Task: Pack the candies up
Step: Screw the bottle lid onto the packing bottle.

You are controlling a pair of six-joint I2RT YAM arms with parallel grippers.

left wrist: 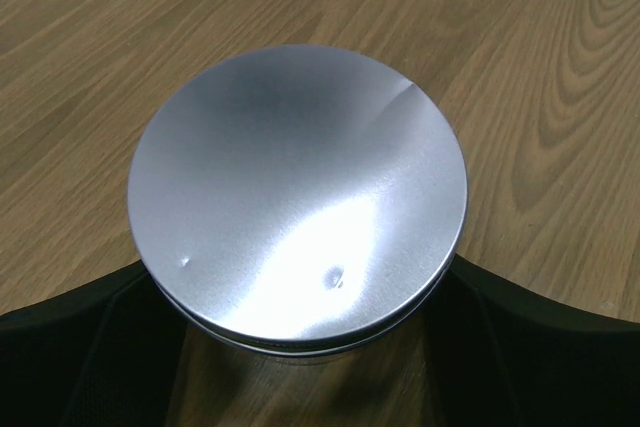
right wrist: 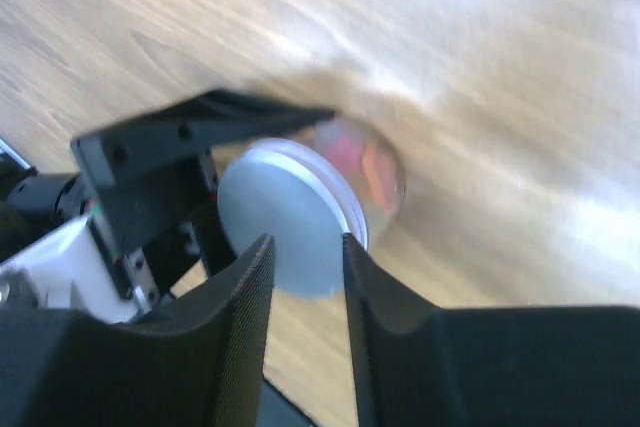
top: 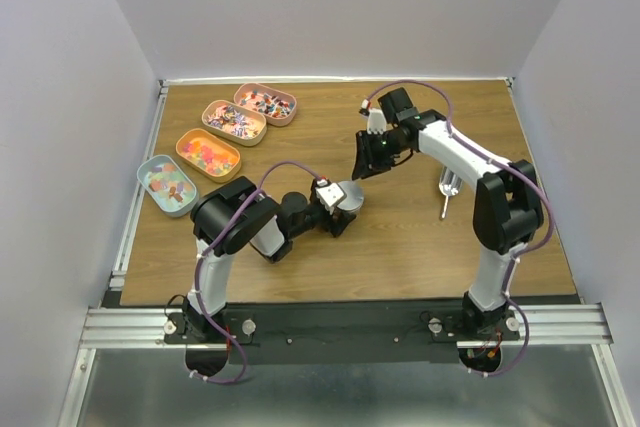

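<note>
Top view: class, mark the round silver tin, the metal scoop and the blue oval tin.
round silver tin (top: 351,194), top view, flat face.
metal scoop (top: 449,185), top view, upper end.
blue oval tin (top: 186,210), top view, lower-right rim.

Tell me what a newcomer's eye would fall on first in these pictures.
The round silver tin fills the left wrist view, clamped in the left claw near the middle of the table. Four oval tins of bright candies line the far left side. The right claw hovers open just beyond the round tin, not touching it.
</note>
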